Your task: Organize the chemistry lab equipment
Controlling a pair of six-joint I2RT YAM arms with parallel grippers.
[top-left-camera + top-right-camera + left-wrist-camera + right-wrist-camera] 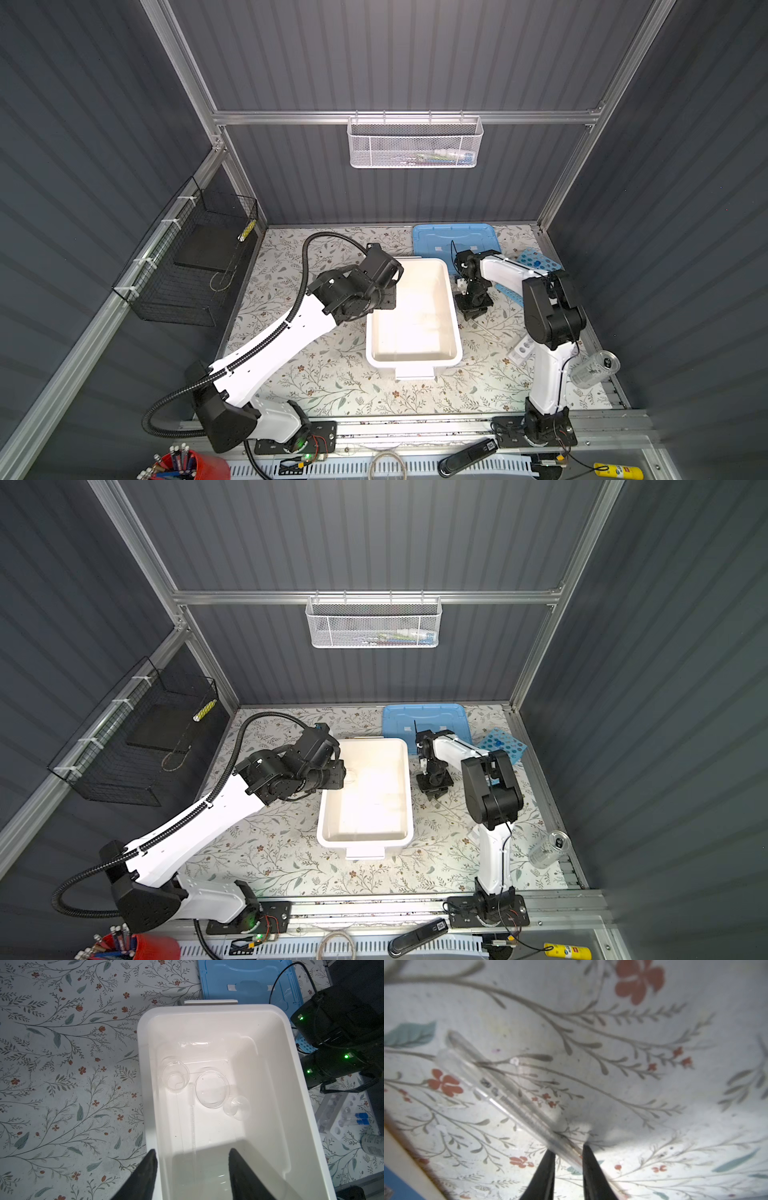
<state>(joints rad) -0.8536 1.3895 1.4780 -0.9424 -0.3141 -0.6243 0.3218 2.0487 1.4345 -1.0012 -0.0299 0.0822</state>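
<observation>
The floral worktop (332, 382) carries an open white tub (456, 332) mid-surface, with a blue lid (440, 241) flat behind it. To the right are a sky-blue rack (540, 262), a thin clear tube (512, 1093), a small white tube rack (521, 351) and a can (594, 368).

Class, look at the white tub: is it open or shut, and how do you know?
Open. The white tub shows its inside, with glassware; the blue lid lies flat behind it.

white plastic tub (415, 362) 1 | sky-blue holed rack (540, 262) 1 | round clear glass vessels (175, 1076) 3 | slim clear graduated pipettes (508, 1093) 2 | blue-capped tubes (361, 1115) 2
</observation>
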